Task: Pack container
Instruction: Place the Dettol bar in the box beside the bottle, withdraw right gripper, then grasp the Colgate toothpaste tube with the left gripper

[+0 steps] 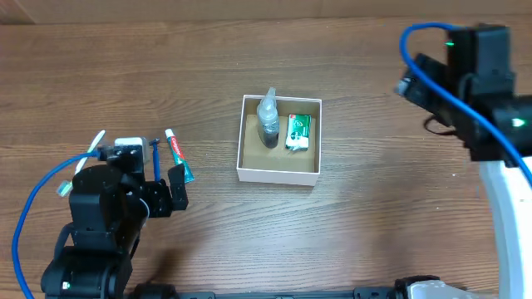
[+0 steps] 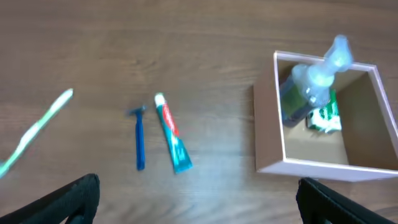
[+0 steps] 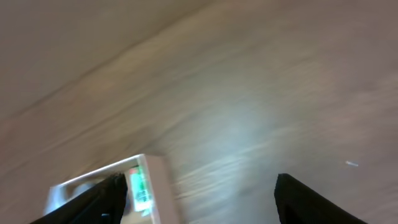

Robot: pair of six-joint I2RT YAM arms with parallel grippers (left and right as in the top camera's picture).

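The container [image 1: 279, 173] sits mid-bench, open side up, white walls and brown inside. In it a clear spray bottle [image 1: 268, 118] stands upright at the left side, its pale head poking over the far rim. A green packet [image 1: 298, 131] lies just beside the bottle, on its right.

Left of the container, on the bare bench [image 1: 374, 232], three things lie apart from it. Nearest is the toothpaste [image 2: 172, 134], then the blue razor [image 2: 139, 140] just beside it, roughly parallel and not touching. The pale green toothbrush [image 2: 40, 127] lies further left, angled.

The left claw [image 2: 199, 190] hangs over the bench just short of these three. Its jaws are spread wide and hold nothing.

The right claw [image 3: 199, 193] is well off to the container's right, up by the far edge. Its jaws are also wide and empty. Its view is blurred, with only a container corner showing at the lower left.
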